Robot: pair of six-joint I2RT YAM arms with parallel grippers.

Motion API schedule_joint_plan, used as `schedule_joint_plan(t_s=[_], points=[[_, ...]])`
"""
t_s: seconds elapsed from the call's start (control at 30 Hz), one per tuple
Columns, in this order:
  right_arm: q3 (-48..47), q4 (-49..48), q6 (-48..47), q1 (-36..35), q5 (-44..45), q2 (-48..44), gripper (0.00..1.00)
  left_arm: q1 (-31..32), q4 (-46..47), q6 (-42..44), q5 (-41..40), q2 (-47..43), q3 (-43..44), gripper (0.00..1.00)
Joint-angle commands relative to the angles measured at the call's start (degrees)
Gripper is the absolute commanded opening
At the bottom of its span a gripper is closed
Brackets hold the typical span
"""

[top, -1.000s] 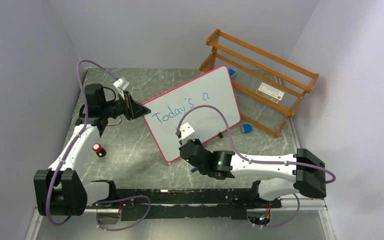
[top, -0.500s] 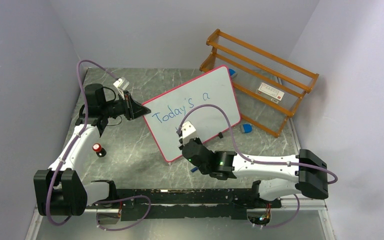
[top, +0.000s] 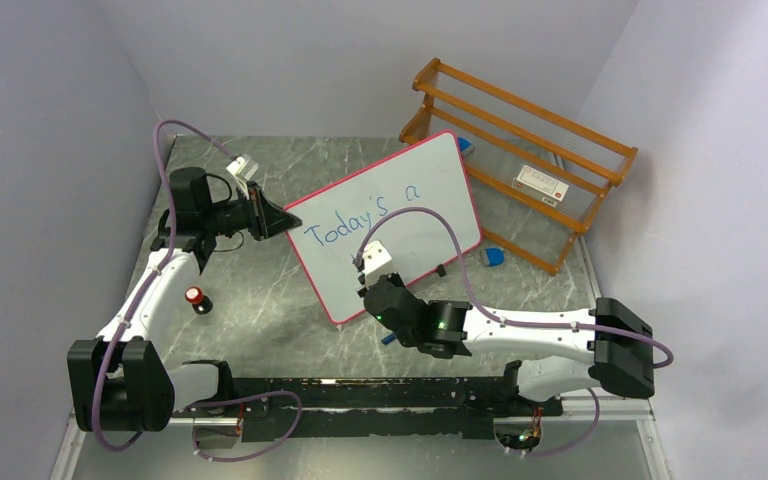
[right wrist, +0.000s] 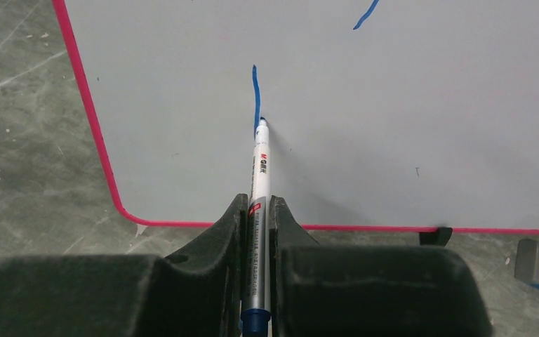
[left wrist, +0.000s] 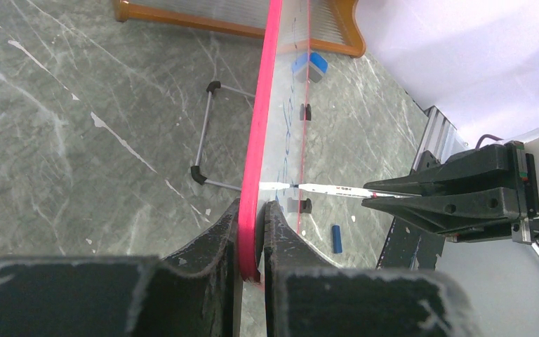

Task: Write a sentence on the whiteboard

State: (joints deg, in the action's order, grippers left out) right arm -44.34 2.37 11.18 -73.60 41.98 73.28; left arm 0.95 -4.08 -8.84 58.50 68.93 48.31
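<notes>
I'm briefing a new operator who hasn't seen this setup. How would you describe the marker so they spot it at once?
Find the pink-rimmed whiteboard, then look near its lower left corner, where the right gripper reaches in. The marker is the slim white pen clamped between its fingers, tip touching the board at the end of a blue stroke; nothing else there is pen-shaped.

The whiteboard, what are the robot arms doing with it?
Two robot arms are writing on it. The left gripper pinches the pink rim of the whiteboard. The right gripper grips a marker with its tip on the board, at the end of a short blue stroke under the first line. The words "Today's a" are already written, so the sentence is not finished.
</notes>
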Motion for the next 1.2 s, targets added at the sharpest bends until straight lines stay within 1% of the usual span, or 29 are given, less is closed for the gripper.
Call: schedule_joint_plan(t_s=[0.0, 0.3, 0.73, 0.83, 1.17], points=[[0.66, -2.81, -0.26, 0.39, 0.71, 0.49, 0.0, -0.16, -1.81, 3.59, -4.37, 0.58, -1.21, 0.05], [0.56, -4.03, -0.64, 0.7, 1.18, 0.62, 0.0, -0.18, -1.94, 3.66, -4.3, 0.5, -1.21, 0.05], [1.86, -2.55, 1.54, 2.46, 3.54, -0.85, 0.0, -0.08, -1.97, 3.66, -4.5, 0.55, -1.21, 0.05], [2.09, -0.66, 2.18, 2.6, 3.73, -1.01, 0.0, -0.07, -1.99, 3.7, -4.44, 0.51, -1.21, 0.05], [2.88, 1.01, 3.61, 2.61, 1.39, -1.53, 0.0, -0.08, -2.1, 3.72, -4.7, 0.58, -1.22, 0.05]])
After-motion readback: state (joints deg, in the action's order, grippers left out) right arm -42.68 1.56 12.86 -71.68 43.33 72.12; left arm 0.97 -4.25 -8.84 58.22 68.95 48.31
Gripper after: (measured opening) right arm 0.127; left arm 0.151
